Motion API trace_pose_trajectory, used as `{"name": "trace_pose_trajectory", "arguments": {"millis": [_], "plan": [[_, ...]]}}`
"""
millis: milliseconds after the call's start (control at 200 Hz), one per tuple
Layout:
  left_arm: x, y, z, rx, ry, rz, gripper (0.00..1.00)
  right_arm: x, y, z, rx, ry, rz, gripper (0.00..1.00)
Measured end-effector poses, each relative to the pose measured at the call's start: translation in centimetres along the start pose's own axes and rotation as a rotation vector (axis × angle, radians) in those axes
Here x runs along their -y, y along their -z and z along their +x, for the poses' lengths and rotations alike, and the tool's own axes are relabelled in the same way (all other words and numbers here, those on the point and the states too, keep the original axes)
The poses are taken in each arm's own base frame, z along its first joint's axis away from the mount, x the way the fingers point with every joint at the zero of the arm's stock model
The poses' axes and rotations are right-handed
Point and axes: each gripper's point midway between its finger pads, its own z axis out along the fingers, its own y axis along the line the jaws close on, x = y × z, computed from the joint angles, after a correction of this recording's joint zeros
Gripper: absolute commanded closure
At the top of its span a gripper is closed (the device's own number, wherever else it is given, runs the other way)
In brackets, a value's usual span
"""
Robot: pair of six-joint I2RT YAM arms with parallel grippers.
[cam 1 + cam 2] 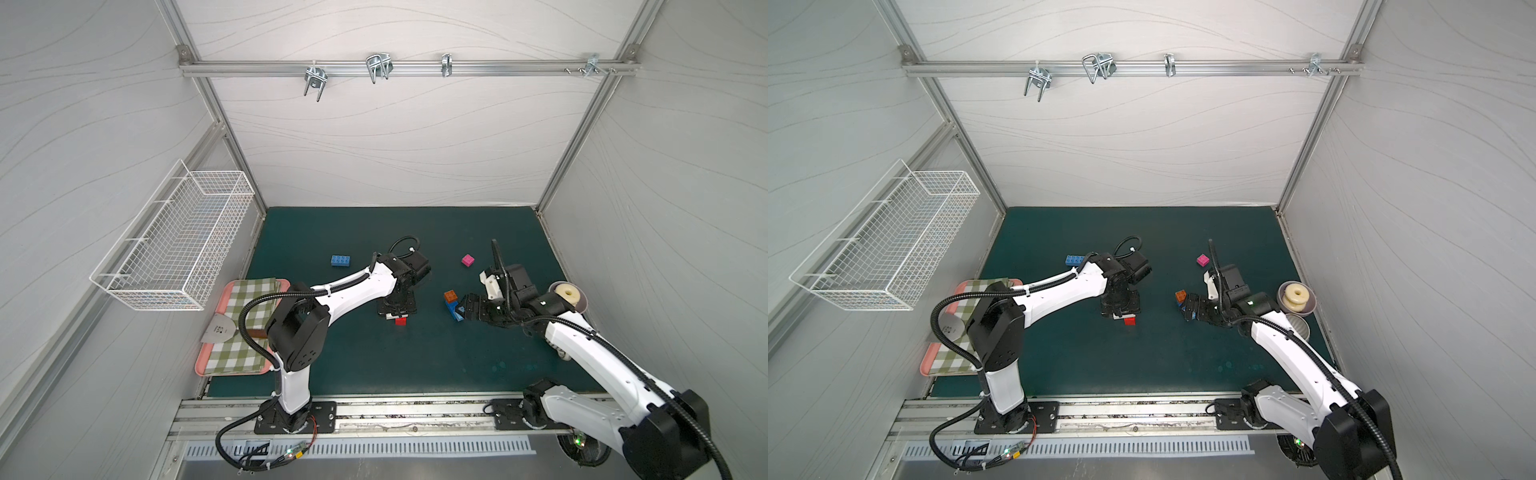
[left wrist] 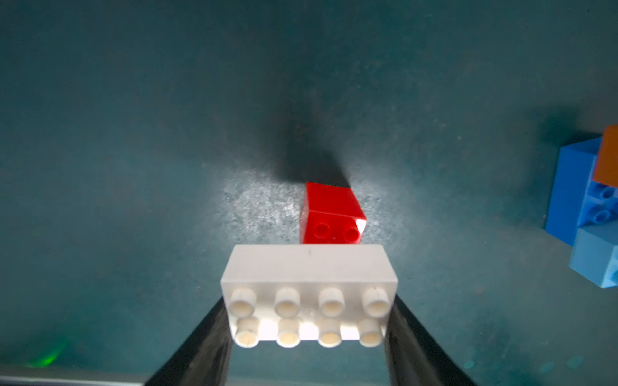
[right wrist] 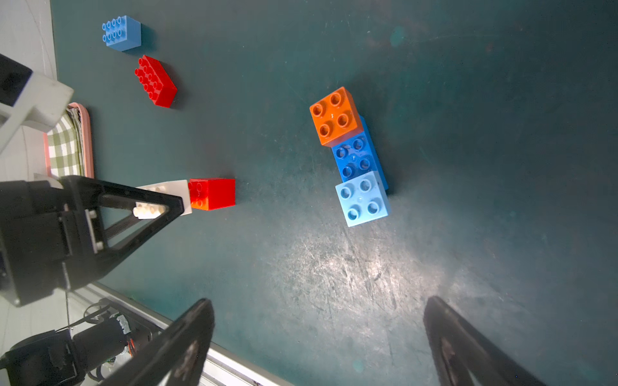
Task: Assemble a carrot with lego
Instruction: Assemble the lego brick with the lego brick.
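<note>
My left gripper (image 2: 309, 310) is shut on the two ends of a white eight-stud brick (image 2: 309, 294), low over the green mat (image 1: 457, 374). A small red brick (image 2: 331, 214) sits against the white brick's far side; I cannot tell whether they are joined. From the right wrist, the white brick (image 3: 177, 192) and the red one (image 3: 212, 194) touch. My right gripper (image 3: 319, 307) is open and holds nothing, close beside a joined group: an orange brick (image 3: 334, 115) and a light-blue brick (image 3: 363, 199) on a blue brick (image 3: 357, 157). Loose lie a long red brick (image 3: 155, 82), a blue brick (image 1: 340, 260) and a pink brick (image 1: 468, 260).
A pink tray (image 1: 245, 365) with a checked cloth and a metal tool lies at the mat's left edge. A white wire basket (image 1: 174, 245) hangs on the left wall. Two bowls (image 1: 1296, 297) stand at the right edge behind my right arm.
</note>
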Motion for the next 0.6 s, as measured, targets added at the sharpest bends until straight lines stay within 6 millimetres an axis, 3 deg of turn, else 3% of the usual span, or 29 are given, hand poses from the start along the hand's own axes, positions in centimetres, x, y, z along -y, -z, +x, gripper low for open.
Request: {"name": "trace_pose_trajectory", "arguments": {"millis": [600], "plan": [[1.2, -1.3, -0.3, 0.002, -0.107, 0.033, 0.59, 0.0, 0.1, -0.1, 0.002, -0.011, -0.006, 0.01]]}}
